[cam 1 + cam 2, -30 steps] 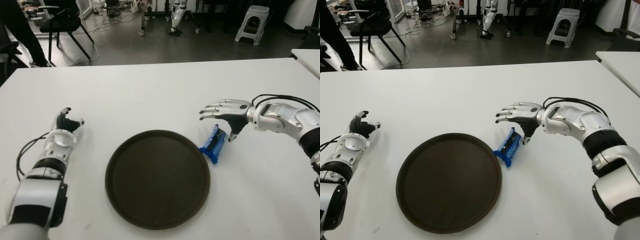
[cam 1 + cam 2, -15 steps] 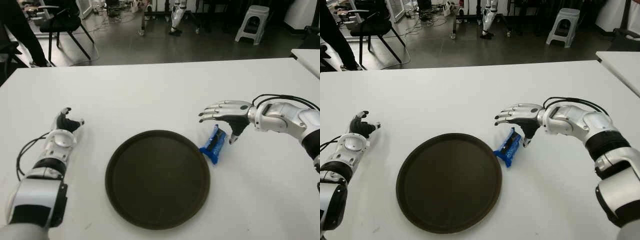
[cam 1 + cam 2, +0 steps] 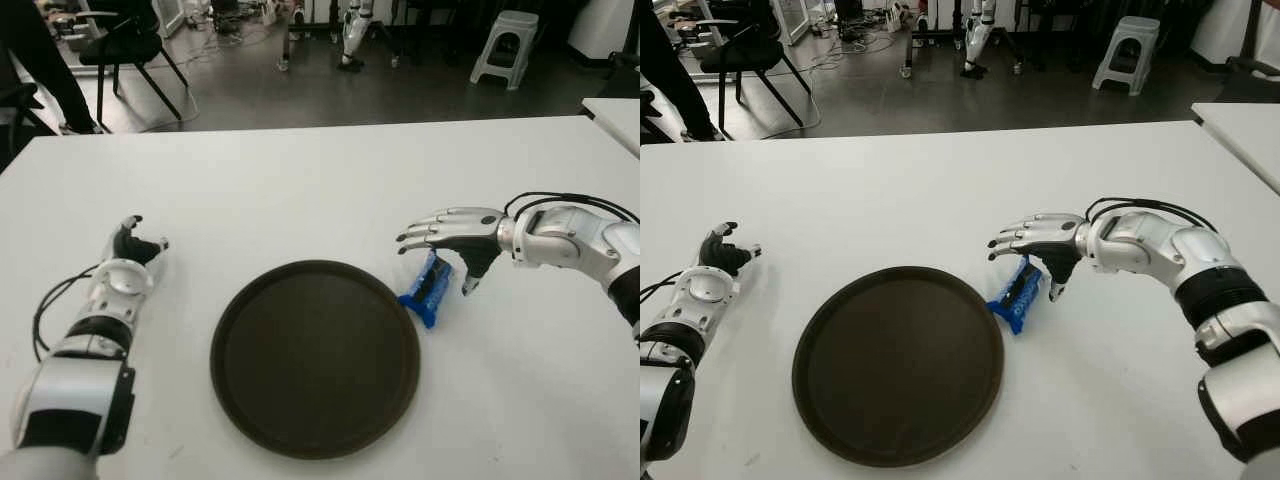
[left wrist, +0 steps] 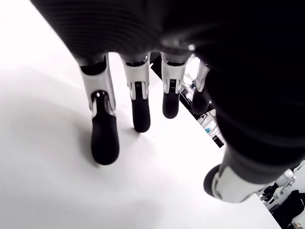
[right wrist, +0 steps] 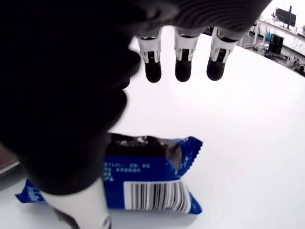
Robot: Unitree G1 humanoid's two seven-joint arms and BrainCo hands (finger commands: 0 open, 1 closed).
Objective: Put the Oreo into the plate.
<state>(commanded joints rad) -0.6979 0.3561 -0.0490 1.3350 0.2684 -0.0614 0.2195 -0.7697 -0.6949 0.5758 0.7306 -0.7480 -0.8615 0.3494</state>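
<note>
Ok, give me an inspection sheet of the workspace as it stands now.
Surface: white table, bare apart from the job's things.
Job's things: blue Oreo pack on the table at the right rim of the plate; the plate holds nothing.
Clutter: nothing seen.
Hands: right hand open above the pack, not gripping; left hand idle, left of the plate.
Cables: black cable on the right forearm.
Surroundings: chair, stool, dark floor.

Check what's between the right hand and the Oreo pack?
Nothing: in the right wrist view, the open right hand hovers above the Oreo pack, with only bare white table showing between.
</note>
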